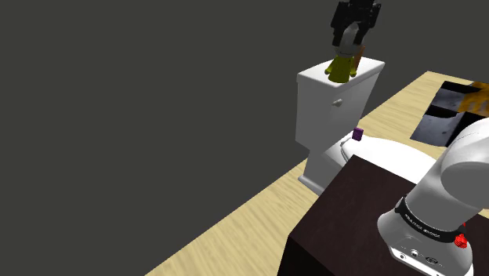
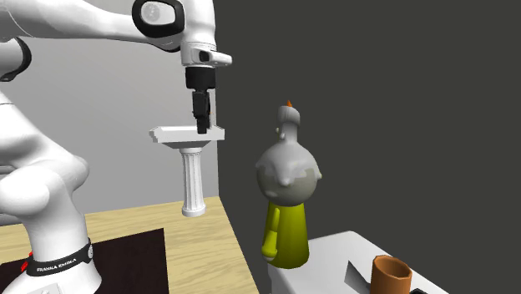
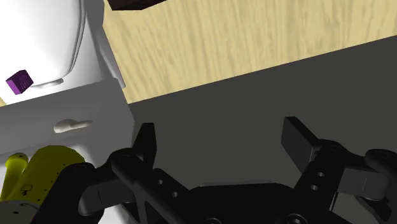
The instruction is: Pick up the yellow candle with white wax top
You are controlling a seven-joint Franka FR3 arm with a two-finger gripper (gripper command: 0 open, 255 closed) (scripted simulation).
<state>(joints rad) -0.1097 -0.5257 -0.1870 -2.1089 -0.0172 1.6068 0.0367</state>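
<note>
In the shoulder view, one yellow candle (image 1: 341, 67) stands on the lid of the single white toilet (image 1: 338, 102), near the lid's near end. The one black hand (image 1: 353, 41) hangs just above it, and one small purple cube (image 1: 358, 133) sits on the toilet seat below. The dark stand (image 1: 353, 212) rests on the pale wood floor (image 1: 235, 227). In the second exterior view, the candle (image 2: 286, 192) is a bottle-shaped figure. Its lower body is yellow, its round bulb and narrow neck are greyish-white wax with drips running down, and its tip is orange. One brown cup (image 2: 391, 275) stands near it. The hand (image 2: 201, 124) shows further back, in front of a single white pedestal (image 2: 193, 179). In the wrist view, the hand (image 3: 221, 135) is open, its two fingers (image 3: 145, 137) standing well apart with nothing between them. The candle (image 3: 48, 167) lies outside one finger, not gripped, and the cube (image 3: 19, 81) sits beyond it.
</note>
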